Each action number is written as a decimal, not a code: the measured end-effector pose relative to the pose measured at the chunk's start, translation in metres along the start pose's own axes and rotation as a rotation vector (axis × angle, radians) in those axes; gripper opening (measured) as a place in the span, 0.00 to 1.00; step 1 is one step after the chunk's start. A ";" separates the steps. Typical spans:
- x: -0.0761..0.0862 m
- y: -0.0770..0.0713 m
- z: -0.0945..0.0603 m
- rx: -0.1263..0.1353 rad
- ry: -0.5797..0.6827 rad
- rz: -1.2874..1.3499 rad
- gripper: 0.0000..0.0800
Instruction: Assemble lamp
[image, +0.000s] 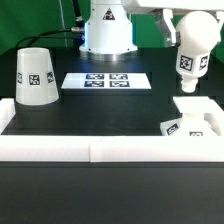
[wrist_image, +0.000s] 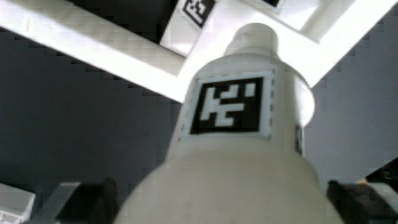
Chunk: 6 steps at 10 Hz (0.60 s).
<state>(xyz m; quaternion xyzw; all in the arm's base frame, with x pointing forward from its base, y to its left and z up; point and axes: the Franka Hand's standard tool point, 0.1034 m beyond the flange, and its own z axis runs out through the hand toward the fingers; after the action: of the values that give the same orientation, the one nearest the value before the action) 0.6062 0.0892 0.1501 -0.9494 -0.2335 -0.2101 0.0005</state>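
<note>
While the gripper (image: 194, 48) pinched the bulb (image: 189, 68) at its wide end, the bulb hung upright, narrow end aimed down at the base (image: 197, 116) beneath, not yet touching.

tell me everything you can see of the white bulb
The matte white round-headed bulb looks like smooth plastic, wide at the head, tapering to a narrow stem, with a black-and-white square marker on its side. It hangs roughly upright, stem down, aloft, about over the flat square white base, touching only the pincer shut on its head.
</note>
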 end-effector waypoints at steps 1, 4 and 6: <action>0.003 0.004 0.000 -0.014 0.025 -0.017 0.72; 0.006 0.008 0.000 -0.038 0.070 -0.017 0.72; 0.005 0.007 0.002 -0.038 0.073 -0.017 0.72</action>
<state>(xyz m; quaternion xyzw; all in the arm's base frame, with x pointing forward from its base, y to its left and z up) 0.6140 0.0858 0.1509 -0.9390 -0.2372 -0.2489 -0.0108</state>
